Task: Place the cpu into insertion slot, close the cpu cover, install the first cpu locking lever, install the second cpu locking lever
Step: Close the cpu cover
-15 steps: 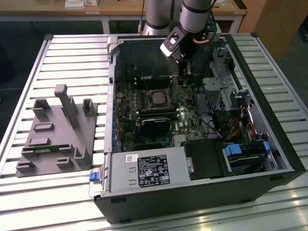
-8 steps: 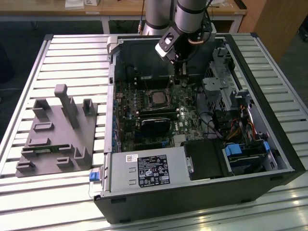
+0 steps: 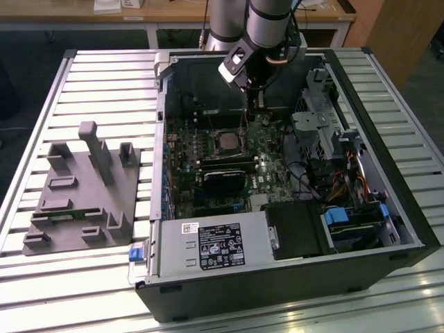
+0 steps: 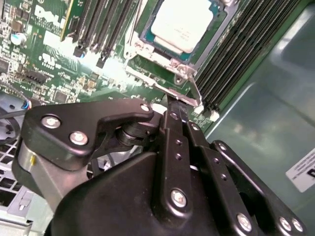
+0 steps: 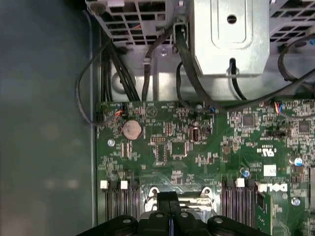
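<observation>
Closest to you in the second wrist view is the claw (image 4: 173,105). Its 2 black fingers are pressed flat together with no gap along the seam, and it looks the same in the first wrist view (image 5: 169,197). The tips rest at a thin silver lever (image 4: 162,88). You cannot tell from here whether the wire is pinched between them or only touched.

Note how the lever lies. Its long axis runs across the line of the fingers, along the near edge of the socket (image 3: 214,141), and its hooked end sits just beside the tips.

Straight beyond the lever, in line with the fingers, the chip (image 4: 181,22) sits flat in the socket. The silver cover (image 4: 165,53) appears to be down around it, framing its pale face.

The long black memory slots (image 4: 236,44) run alongside. By my reading, the chip and cover steps are done and the work is now at a lever.

In the exterior view the claw (image 3: 258,104) hangs inside the open computer case (image 3: 388,208), just behind the socket. A grey fixture (image 3: 83,187) lies well apart on the exterior view's left.
</observation>
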Motion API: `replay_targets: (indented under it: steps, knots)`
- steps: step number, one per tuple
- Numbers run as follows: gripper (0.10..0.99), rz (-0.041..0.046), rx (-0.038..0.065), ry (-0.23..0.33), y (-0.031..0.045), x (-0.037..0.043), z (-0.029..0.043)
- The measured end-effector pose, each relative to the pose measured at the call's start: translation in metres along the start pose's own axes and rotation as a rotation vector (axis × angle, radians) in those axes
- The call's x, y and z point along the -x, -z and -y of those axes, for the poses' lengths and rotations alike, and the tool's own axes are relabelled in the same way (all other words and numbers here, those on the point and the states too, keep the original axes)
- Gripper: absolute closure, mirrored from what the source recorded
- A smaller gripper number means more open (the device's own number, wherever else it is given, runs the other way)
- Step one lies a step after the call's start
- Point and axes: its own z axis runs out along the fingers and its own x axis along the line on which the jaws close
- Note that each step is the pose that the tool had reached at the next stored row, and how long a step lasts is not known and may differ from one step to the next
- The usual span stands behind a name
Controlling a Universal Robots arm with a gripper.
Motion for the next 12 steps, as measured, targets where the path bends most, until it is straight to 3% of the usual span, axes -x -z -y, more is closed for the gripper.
replay_targets:
  steps: [12]
  knots:
    - [0.980, 0.0000, 0.000, 0.000, 0.0000, 0.0001, 0.0043]
